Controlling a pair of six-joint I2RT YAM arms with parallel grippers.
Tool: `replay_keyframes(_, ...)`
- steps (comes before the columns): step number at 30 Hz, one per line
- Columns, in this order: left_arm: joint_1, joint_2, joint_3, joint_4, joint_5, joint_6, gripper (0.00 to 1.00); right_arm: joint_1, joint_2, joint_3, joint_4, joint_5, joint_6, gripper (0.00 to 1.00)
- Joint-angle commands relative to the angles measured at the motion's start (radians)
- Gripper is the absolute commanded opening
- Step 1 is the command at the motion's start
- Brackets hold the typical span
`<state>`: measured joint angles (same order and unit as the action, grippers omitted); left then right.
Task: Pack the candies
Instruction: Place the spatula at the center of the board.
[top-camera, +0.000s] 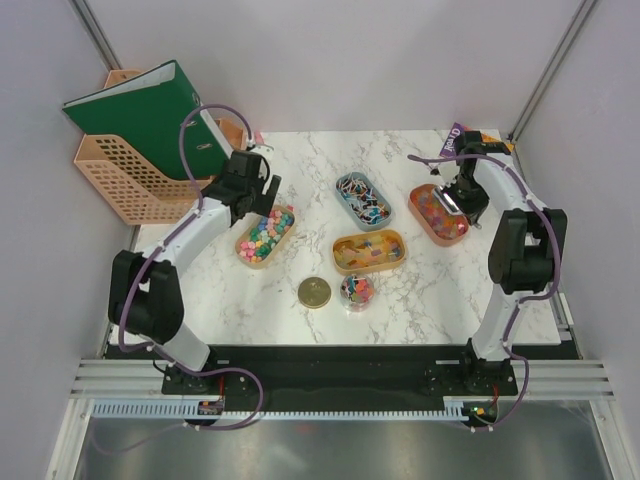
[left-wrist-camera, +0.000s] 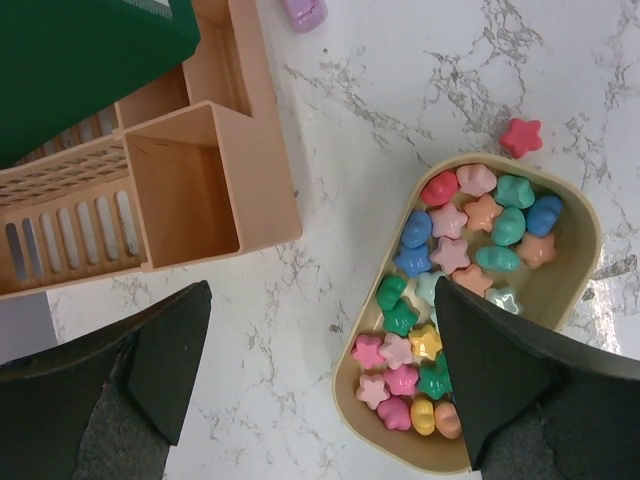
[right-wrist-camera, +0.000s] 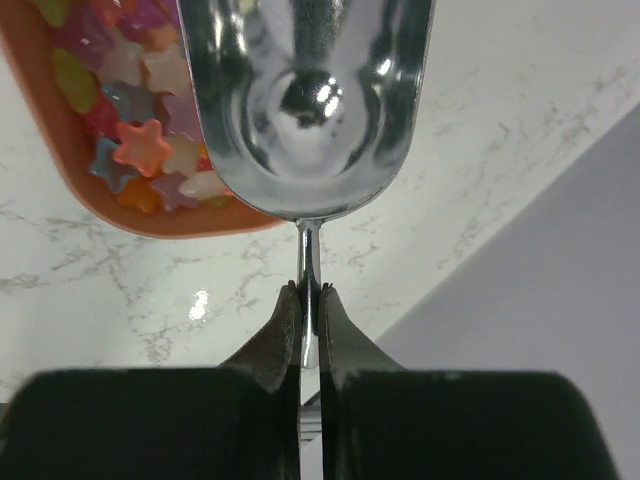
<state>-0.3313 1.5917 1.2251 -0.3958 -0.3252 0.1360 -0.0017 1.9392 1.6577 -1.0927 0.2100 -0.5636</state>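
The silver scoop (right-wrist-camera: 305, 110) was pinched by its thin handle between the pressed-together fingers of the right gripper (right-wrist-camera: 310, 300). Its bowl was seen empty and held over the rim of the orange tray (right-wrist-camera: 160, 225), where star-shaped candies (right-wrist-camera: 140, 150) were heaped. The left gripper (left-wrist-camera: 322, 370) was held spread wide and empty above the tan tray (left-wrist-camera: 585, 250), in which more candies were piled. One red star (left-wrist-camera: 521, 137) was seen loose on the tabletop (left-wrist-camera: 400, 110), just beside that tray's rim. A small clear jar (top-camera: 357, 290), partly filled, was stood near the gold lid (top-camera: 315, 292).

Several failures could be expected from here. With so narrow a handle clamped, the scoop might be twisted in the jaws once it was driven into the heap. Candies might be pushed over the low rim, or the unbraced orange tray shoved along the tabletop. The jar's mouth was judged small against the scoop, so a pour could be spilled or the jar knocked over.
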Motion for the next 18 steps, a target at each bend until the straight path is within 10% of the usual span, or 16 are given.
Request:
replay_keyframes(1, -0.006, 0.039, 0.056, 0.002, -0.040, 0.027, 1.00, 0.008, 0.004, 0.062, -0.003, -0.086, 0.083, 0.00)
replay_keyframes(18, -0.038, 0.100, 0.148, -0.026, -0.063, 0.028, 1.00, -0.201, 0.171, 0.160, 0.051, -0.115, 0.166, 0.00)
